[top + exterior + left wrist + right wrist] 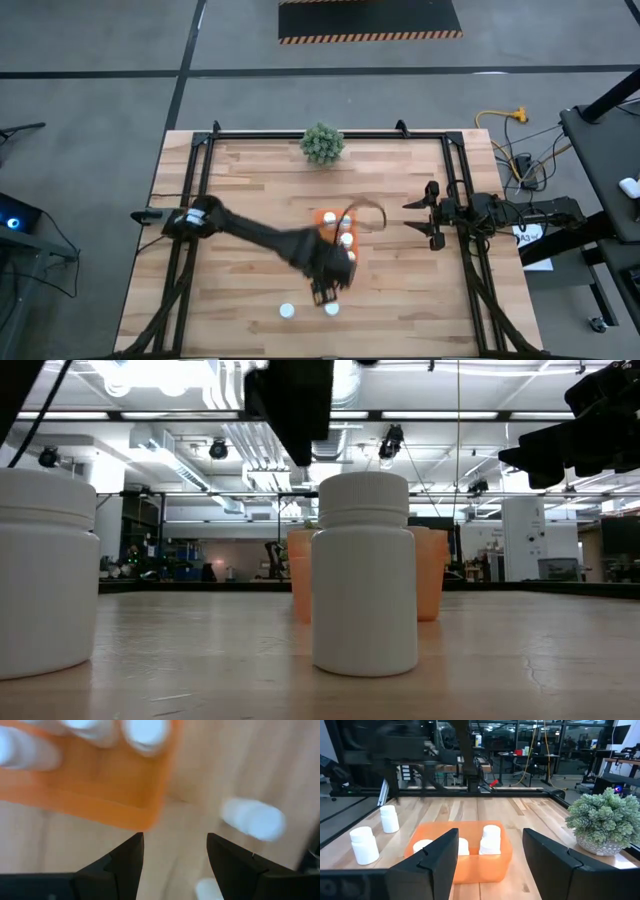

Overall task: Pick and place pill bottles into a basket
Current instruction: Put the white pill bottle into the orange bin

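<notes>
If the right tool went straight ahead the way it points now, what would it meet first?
Probably the left arm: the open right tool points level and would pass above the orange basket, with bottles inside it. How near the arm is cannot be told.

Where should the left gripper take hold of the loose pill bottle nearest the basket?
Probably around the cap and neck of the pill bottle, coming straight down. It stands upright and apart from the basket, so its round sides look free. The left gripper hangs open beside it.
</notes>
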`<move>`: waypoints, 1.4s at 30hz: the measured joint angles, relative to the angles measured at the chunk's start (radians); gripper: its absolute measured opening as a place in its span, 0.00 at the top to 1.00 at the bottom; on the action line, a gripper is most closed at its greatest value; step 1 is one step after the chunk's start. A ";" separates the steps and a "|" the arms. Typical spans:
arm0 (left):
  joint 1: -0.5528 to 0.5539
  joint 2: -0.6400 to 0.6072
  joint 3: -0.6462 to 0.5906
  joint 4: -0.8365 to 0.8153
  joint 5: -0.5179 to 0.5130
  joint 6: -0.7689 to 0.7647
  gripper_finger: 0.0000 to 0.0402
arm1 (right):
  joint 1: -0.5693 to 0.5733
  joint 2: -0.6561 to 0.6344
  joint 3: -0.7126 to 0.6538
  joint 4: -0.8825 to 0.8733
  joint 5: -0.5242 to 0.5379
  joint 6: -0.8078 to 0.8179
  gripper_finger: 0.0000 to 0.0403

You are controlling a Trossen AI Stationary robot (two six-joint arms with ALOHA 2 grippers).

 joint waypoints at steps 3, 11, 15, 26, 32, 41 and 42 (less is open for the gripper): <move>-0.065 0.000 0.000 0.017 0.001 -0.001 0.50 | 0.000 0.000 0.000 0.000 0.000 0.001 0.48; -0.199 0.000 0.000 0.024 0.001 0.010 0.50 | 0.000 0.000 0.000 0.000 0.000 0.000 0.48; -0.242 0.000 0.000 0.024 0.001 0.055 0.50 | 0.000 0.000 0.000 0.000 0.000 0.000 0.48; -0.293 0.001 -0.017 0.025 -0.002 0.181 0.50 | 0.000 0.000 0.000 0.000 0.000 0.000 0.48; -0.295 0.002 -0.079 0.023 -0.001 0.195 0.51 | 0.000 0.000 0.000 0.000 0.000 -0.001 0.48; -0.302 -0.046 -0.168 0.065 -0.001 0.195 0.51 | 0.000 0.000 0.000 0.000 0.000 -0.001 0.48; -0.303 -0.054 -0.181 0.083 0.000 0.195 0.51 | 0.000 0.000 0.000 0.000 0.000 0.000 0.48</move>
